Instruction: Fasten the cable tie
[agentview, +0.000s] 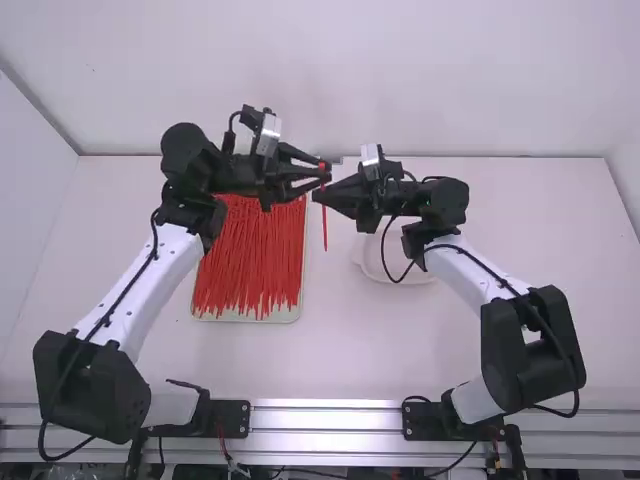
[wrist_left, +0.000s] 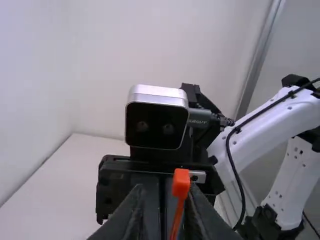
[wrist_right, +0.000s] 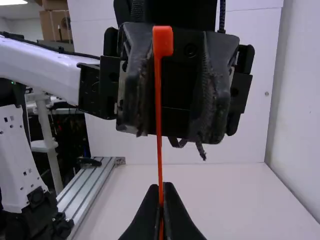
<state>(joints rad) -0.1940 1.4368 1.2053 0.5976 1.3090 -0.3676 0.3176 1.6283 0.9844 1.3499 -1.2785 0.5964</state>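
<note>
Both arms reach up over the far half of the table and bend inward, so the two grippers meet nose to nose in the air, just beyond the far right corner of the tray. The left gripper points toward the right arm, and its fingers stand only slightly apart. The right gripper faces it with its fingers pressed together on the strap of a single red cable tie.

The tie is a thin, straight strip, unlooped. In the right wrist view its square head lies between the left gripper's fingers, just beside one of them; whether it touches that finger cannot be told. In the high view its free tail hangs down toward the table.

A dense heap of red cable ties covers the tray. A white rounded object sits under the right arm, partly hidden by it and hard to identify.
</note>
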